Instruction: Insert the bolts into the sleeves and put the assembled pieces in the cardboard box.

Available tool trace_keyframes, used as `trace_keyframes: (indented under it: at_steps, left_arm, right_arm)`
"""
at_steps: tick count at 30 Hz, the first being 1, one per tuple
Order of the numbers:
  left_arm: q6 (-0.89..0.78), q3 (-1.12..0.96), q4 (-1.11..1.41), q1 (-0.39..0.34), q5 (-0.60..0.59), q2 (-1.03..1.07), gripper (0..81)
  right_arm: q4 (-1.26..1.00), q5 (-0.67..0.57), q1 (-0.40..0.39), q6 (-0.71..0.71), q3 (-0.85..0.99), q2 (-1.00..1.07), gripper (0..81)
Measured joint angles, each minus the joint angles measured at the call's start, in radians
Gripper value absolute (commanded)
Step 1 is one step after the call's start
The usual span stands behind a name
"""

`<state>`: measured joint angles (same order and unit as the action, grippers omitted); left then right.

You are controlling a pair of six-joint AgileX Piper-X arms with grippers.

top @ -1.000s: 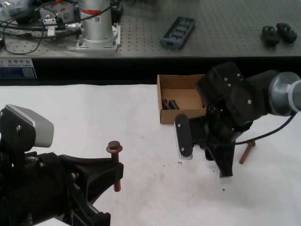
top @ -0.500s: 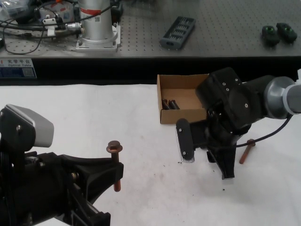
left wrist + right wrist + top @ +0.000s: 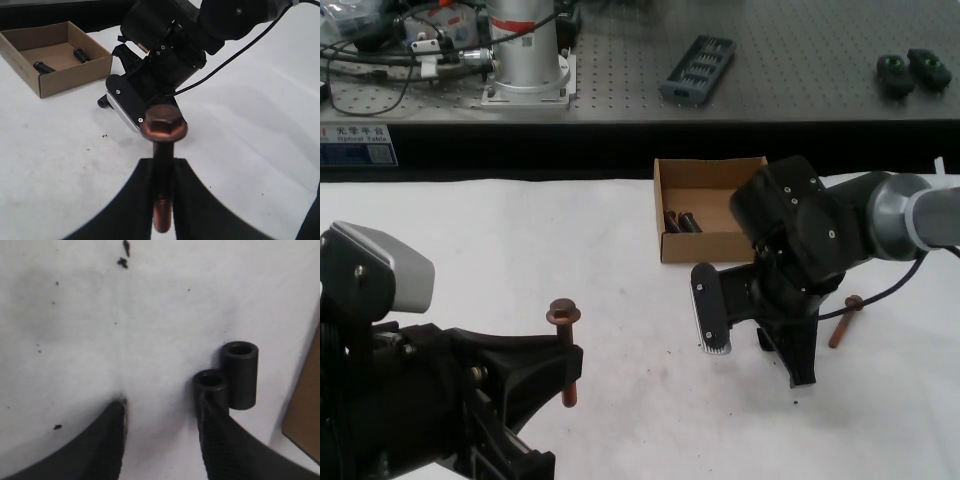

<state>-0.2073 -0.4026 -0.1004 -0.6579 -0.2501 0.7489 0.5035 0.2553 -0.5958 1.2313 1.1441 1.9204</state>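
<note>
The bolt (image 3: 162, 165) is copper-brown, the sleeves (image 3: 240, 375) black, the cardboard box (image 3: 685, 246) tan, the cloth (image 3: 520, 240) white.

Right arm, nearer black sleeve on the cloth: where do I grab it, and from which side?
Grip the nearer sleeve on its outer wall, descending from above. It seems to lie on its side, bore facing sideways, against the second sleeve, so close the right gripper across its two free sides.

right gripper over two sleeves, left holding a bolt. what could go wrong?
1. The nearer sleeve sits at one finger of the right gripper, not centred, with the second sleeve beside it: closing may push both.
2. The left gripper holds the bolt by its shank only; contact could tilt it.
</note>
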Motion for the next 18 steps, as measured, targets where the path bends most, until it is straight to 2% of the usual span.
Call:
trace_keyframes:
  at_steps: [18]
  left_arm:
    - [0.0, 0.0, 0.0, 0.0, 0.0, 0.0, 0.6]
  right_arm:
    - [-0.082, 0.025, 0.009, 0.041, 0.0, 0.012, 35.6]
